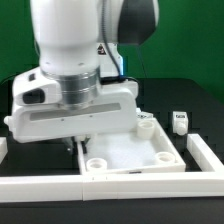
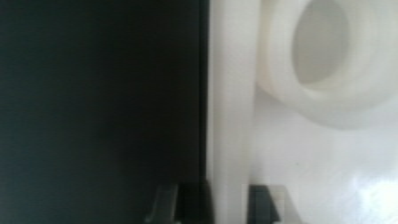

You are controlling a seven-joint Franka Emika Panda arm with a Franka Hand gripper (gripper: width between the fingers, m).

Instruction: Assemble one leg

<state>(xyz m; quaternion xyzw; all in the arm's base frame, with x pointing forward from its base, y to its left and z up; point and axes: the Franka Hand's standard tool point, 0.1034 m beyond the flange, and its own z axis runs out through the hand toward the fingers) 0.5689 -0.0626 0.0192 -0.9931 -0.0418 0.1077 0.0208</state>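
End effector (image 2: 217, 205) astride one edge of the large white square panel (image 2: 320, 160), wrist view. The two dark fingertips (image 2: 169, 205) stand one on each side of the panel's raised rim, closed on the rim itself. The pads press on it (though the contact zone is blurred and cut off by the frame). One of the panel's round corner holes (image 2: 338, 45) shows beyond the rim. In the exterior view the arm (image 1: 75, 45) reaches down over the far-left part of the panel (image 1: 135, 155), and its wrist housing hides the fingers except for their tips. The panel lies on the black worktop (image 1: 200, 100), by the white rail (image 1: 60, 187) along the front, with a gap left to the rail along the exterior view's right. The leg (image 1: 180, 122), a stubby white block with black-and-white tags, stands on the worktop apart from the end effector. It is beyond the panel's far corner towards the exterior view's right, touching neither panel nor arm. A second small tagged piece (image 1: 148, 119) sits just behind the panel's far edge.
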